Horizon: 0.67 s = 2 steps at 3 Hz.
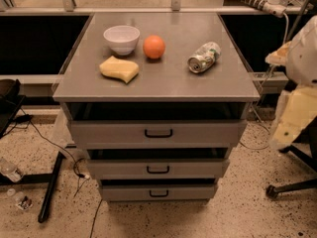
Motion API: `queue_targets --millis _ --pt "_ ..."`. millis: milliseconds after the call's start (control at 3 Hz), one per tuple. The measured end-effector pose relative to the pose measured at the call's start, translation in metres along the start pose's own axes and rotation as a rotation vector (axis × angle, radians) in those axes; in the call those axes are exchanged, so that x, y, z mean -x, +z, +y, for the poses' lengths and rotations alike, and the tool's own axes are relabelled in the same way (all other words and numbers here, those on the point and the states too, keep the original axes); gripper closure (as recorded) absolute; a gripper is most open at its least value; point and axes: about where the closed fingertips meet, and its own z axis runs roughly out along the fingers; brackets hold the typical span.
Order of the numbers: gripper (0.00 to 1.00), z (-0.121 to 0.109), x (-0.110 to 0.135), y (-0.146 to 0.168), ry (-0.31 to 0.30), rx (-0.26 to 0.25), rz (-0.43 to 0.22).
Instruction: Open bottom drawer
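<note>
End effector (293,117) at 3 o'clock, close to the right edge, a pale cream shape below the white arm (303,58). Wide or narrow: cannot tell. Holding nothing that shows. Well apart from every drawer, out past the right end of the fronts, higher than the top drawer (109,132).

Toward 8 o'clock from there, three grey fronts stacked, each narrower than the one above, each with a black loop handle at its centre and a dark gap over it. Top drawer widest. Middle drawer (114,169) under it. Bottom drawer (124,193) at 6 o'clock of the stack, lowest and narrowest, just above the floor (237,217), its small handle (159,194) untouched.

Above the drawers, a grey tabletop (173,81) with four things:
- Can (203,57) nearest the end effector, lying on its side at 2 o'clock on the tabletop, open end toward the front.
- Orange (154,47) near 12 o'clock, well left of the can.
- White bowl (122,38) upright, just beside the orange at its 9 o'clock.
- Yellow sponge (119,69) lying flat at 6 o'clock of the bowl, near it, not touching.

On the speckled floor, a black chair base (292,186) at 4 o'clock, under the arm. Farther out, at 8 o'clock, a black cable (47,140) and a clear bottle (10,170).
</note>
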Motion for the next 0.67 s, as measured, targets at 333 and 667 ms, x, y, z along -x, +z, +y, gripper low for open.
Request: queue_targets --millis 333,667 --pt "0.00 0.029 -0.001 0.041 -0.059 0.006 -0.054" --pt "0.00 0.057 -0.011 0.085 -0.101 -0.001 -0.110"
